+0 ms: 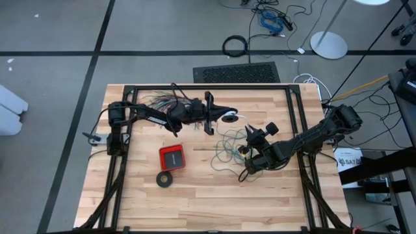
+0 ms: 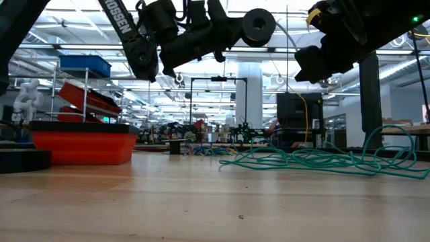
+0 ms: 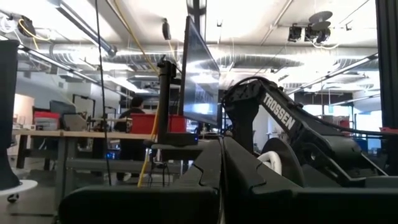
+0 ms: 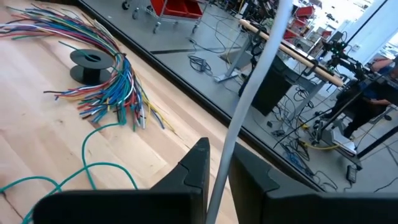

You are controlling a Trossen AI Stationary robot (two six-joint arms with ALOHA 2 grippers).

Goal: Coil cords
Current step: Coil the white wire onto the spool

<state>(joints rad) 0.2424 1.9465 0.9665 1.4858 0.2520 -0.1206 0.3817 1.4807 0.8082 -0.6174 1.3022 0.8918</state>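
1. The white cord (image 4: 249,93) runs as a taut line up and away between the right hand's (image 4: 217,177) two fingers, which are still open around it.
2. In the high view the right hand (image 1: 249,155) sits right of desk (image 1: 214,201) centre.
3. The teal wire (image 1: 227,148) sprawls as a loose tangle just left of that hand, flat on the desk.
4. The left hand (image 1: 229,117), closed on a small black spool of white cord, hangs over the desk's far middle.

1. The pale butcher-block wooden table (image 1: 195,195) has a smooth, matt planked top.
2. The thin teal-green wire (image 2: 316,160) looks plastic-sheathed and slightly glossy.
3. The red box (image 1: 172,156) seems smooth plastic.
4. The thin white cord (image 4: 249,93) looks smooth.
5. The fanned bundle of many-coloured wires (image 4: 99,62) appears plastic-coated.
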